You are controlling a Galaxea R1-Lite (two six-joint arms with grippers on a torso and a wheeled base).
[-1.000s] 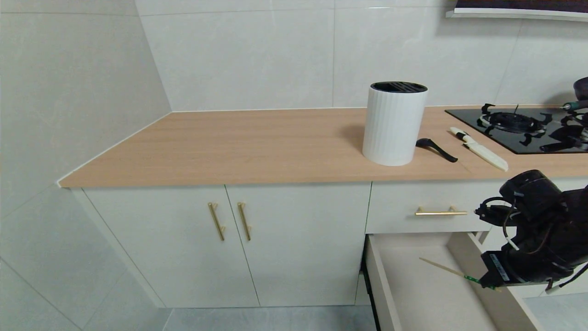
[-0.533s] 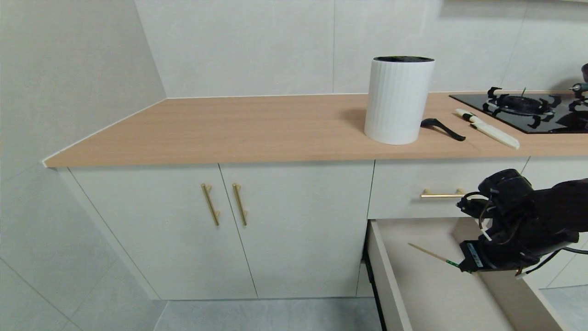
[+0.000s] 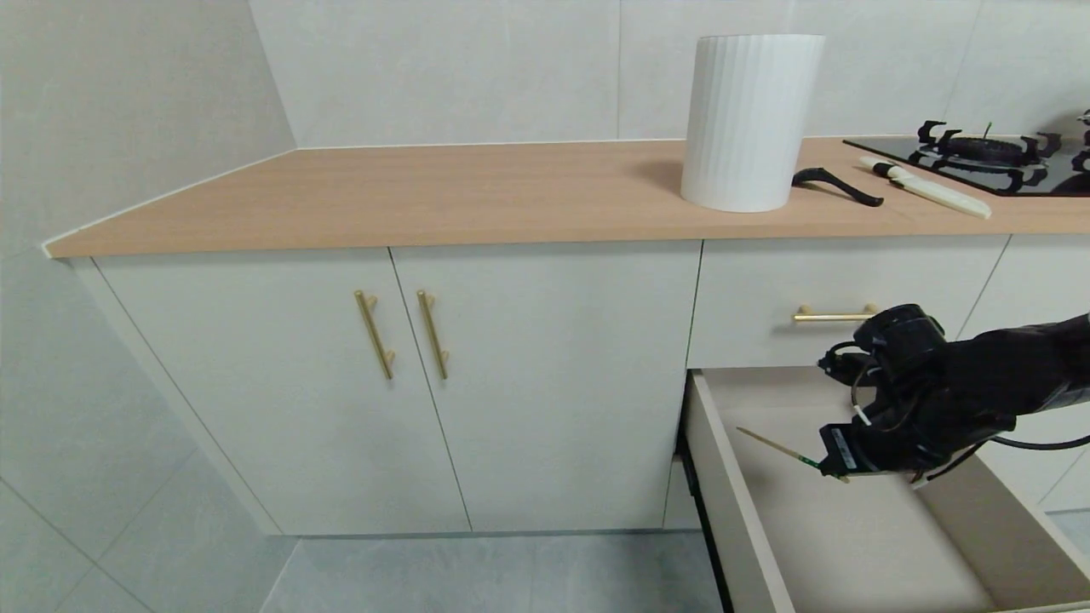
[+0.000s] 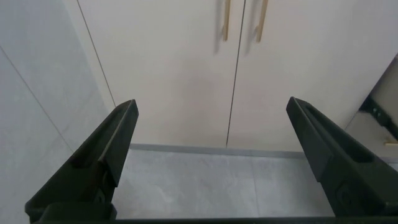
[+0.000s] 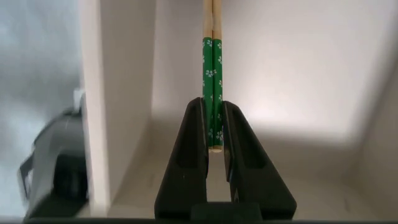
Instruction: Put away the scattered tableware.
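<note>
Right pincer [image 3: 824, 464] clamping chopsticks [image 3: 771, 444], farther over drawer [image 3: 724, 487]

Head camera looks down over countertop [image 3: 426, 196] and open drawer [image 3: 834, 545]; right wrist peers closely into it, left wrist faces cabinet doors [image 4: 186, 74].

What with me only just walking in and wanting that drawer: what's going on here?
The robot is putting tableware away. Its right hand is shut on a pair of chopsticks, holding them over the open drawer below the countertop. The left hand is open and empty, low in front of the cabinet doors. A white knife and a black utensil lie on the countertop beside the white holder, not yet put away.
</note>
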